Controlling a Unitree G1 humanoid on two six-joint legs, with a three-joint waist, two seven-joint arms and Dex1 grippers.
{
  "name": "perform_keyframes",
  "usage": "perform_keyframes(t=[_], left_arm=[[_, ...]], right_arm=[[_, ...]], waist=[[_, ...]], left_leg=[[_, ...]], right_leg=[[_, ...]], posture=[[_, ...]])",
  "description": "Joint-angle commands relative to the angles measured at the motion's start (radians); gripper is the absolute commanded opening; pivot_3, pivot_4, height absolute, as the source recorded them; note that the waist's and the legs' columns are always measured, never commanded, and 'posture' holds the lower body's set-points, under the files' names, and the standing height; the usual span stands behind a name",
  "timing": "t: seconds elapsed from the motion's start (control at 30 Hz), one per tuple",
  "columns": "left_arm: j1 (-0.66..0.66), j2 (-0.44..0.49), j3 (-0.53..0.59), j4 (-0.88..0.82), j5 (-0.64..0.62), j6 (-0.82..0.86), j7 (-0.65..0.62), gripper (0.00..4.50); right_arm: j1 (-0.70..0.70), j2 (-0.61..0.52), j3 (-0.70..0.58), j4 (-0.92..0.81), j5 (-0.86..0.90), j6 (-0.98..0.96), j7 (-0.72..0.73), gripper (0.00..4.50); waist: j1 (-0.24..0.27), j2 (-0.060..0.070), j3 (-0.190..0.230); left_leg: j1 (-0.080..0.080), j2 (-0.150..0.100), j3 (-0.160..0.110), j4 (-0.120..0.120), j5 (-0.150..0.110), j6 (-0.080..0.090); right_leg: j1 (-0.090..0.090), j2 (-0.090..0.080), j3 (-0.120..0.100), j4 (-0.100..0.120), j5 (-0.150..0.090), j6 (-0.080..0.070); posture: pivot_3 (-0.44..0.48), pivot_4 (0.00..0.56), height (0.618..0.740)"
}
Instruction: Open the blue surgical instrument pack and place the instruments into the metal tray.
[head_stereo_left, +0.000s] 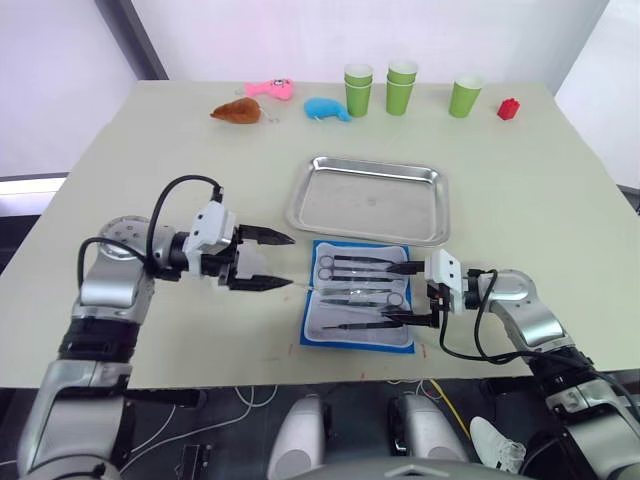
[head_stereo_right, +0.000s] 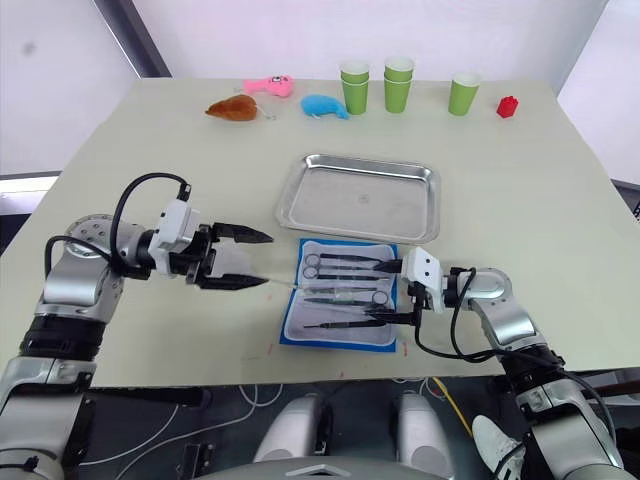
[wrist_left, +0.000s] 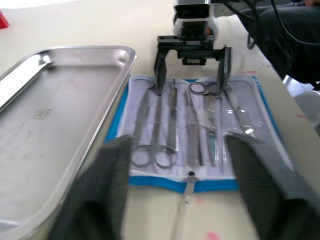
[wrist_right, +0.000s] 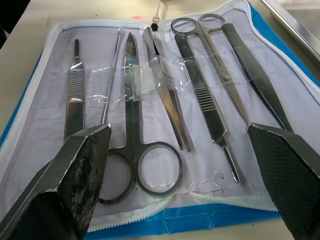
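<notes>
The blue surgical instrument pack (head_stereo_left: 358, 294) lies unfolded just in front of the metal tray (head_stereo_left: 370, 199), still empty. Both grippers gape wide — right gripper (head_stereo_left: 412, 292) over the instruments (wrist_right: 165, 100). Best pinch one tool mid-shaft, clear of the plastic strip.

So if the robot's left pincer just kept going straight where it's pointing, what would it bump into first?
Probably the blue surgical instrument pack, lying open on the table. The left pincer is open and points right at it, with the ring-handled scissors nearest. How high it rides above the table is unclear.
</notes>
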Motion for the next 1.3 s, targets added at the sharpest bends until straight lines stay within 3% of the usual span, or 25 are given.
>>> perform_keyframes(t=[0.03, 0.3, 0.53, 1.07, 1.23, 1.3], left_arm=[[-0.059, -0.045, -0.040, 0.086, 0.066, -0.089, -0.009, 1.73], [-0.223, -0.181, -0.113, 0.388, 0.195, -0.266, 0.001, 1.73], [-0.308, -0.247, -0.122, 0.586, 0.273, -0.379, 0.019, 1.73], [-0.340, -0.290, -0.104, 0.758, 0.338, -0.469, 0.075, 1.73], [-0.338, -0.291, -0.105, 0.771, 0.345, -0.478, 0.074, 0.08], [-0.336, -0.293, -0.100, 0.772, 0.339, -0.477, 0.063, 0.08]], right_arm=[[0.035, -0.005, 0.052, 0.074, -0.078, 0.041, -0.016, 4.50], [0.034, 0.008, 0.048, 0.074, -0.077, 0.043, -0.034, 4.50], [0.045, 0.017, 0.045, 0.061, -0.077, 0.047, -0.054, 4.50], [0.054, 0.021, 0.048, 0.039, -0.071, 0.061, -0.062, 4.50], [0.052, 0.024, 0.052, 0.040, -0.074, 0.061, -0.062, 4.50], [0.053, 0.028, 0.054, 0.039, -0.073, 0.060, -0.060, 4.50]], waist=[[-0.001, 0.000, 0.000], [-0.003, -0.002, -0.001], [-0.009, -0.002, -0.001], [-0.016, -0.002, -0.001], [-0.019, -0.002, -0.001], [-0.019, -0.002, -0.002]], left_leg=[[0.000, 0.000, 0.000, 0.000, 0.000, 0.000], [0.000, 0.000, 0.001, 0.000, 0.000, 0.000], [0.000, 0.000, 0.000, 0.000, 0.000, 0.000], [0.000, 0.000, -0.002, 0.000, 0.000, 0.000], [0.000, 0.000, -0.002, 0.000, 0.000, 0.000], [0.000, 0.000, -0.002, 0.000, 0.000, 0.000]], right_leg=[[0.000, 0.000, 0.000, 0.000, 0.000, 0.000], [0.000, 0.001, -0.001, 0.001, 0.000, 0.000], [0.000, 0.001, 0.000, 0.001, 0.000, 0.000], [0.000, 0.001, 0.000, 0.002, 0.000, 0.000], [0.000, 0.001, 0.000, 0.002, 0.000, 0.000], [0.000, 0.001, 0.000, 0.002, 0.000, 0.000]], posture=[[0.000, 0.150, 0.739], [0.000, 0.150, 0.739], [0.000, 0.150, 0.739], [0.000, 0.150, 0.739], [0.000, 0.150, 0.739], [0.000, 0.150, 0.739]])
